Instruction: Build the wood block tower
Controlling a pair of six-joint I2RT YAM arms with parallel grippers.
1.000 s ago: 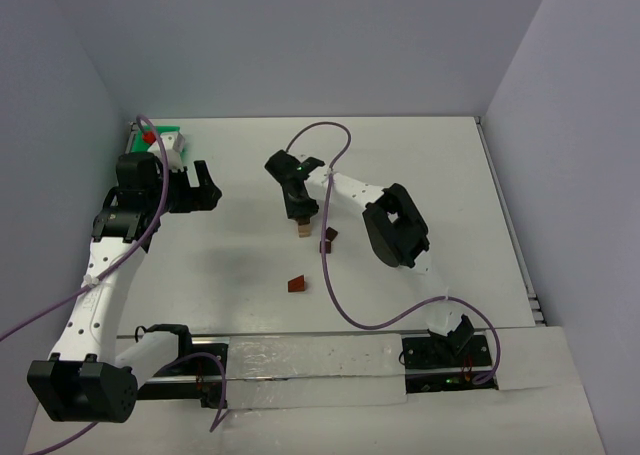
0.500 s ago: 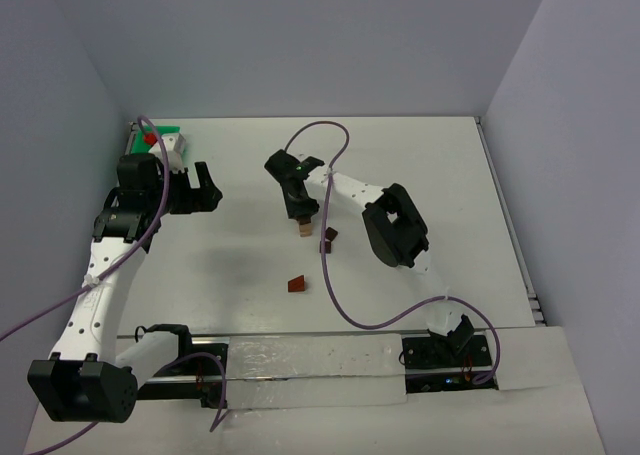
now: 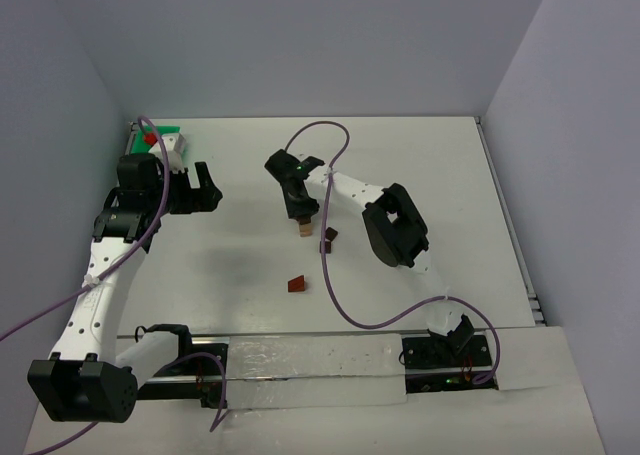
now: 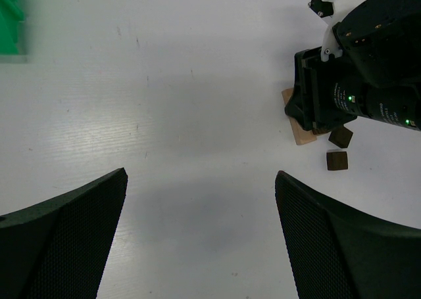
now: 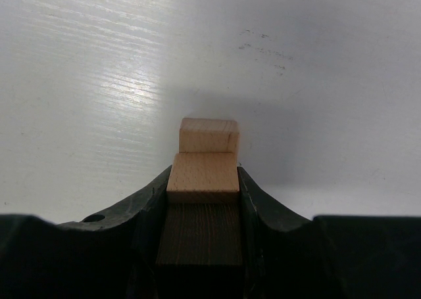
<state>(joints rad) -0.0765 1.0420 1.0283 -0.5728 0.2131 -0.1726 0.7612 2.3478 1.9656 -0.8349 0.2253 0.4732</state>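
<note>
The right pincer (image 3: 301, 218) is clenched on the little stack (image 3: 303, 229) near the middle of the white table (image 3: 450, 175). In the right wrist view its fingers (image 5: 152, 204) squeeze a dark brown block (image 5: 200, 236) and a light tan block (image 5: 204, 178) from both sides. A second light tan block (image 5: 209, 136) sits just past them, touching. Two small dark brown blocks (image 3: 328, 238) lie just to the right of the stack, close together but apart from it. The reddish-brown wedge (image 3: 297, 284) lies alone, nearer the arm bases than the stack. The left pincer (image 3: 207, 187) hangs well to the left of the stack, spread wide and holding nothing. Between it and the stack the table is bare, so there is room on that side. Beyond the right arm's elbow a bare stretch runs up to the table's right edge. More bare table lies behind the stack, up to the back wall (image 3: 320, 45). The green tray (image 3: 165, 138) sits far left of the stack, in the back corner by the side wall. A purple cable (image 3: 330, 130) loops behind the stack. Since a second ago nothing has moved: both arms, the stack, the loose blocks and the wedge are in the same spots, and both pincers look the same.
</note>
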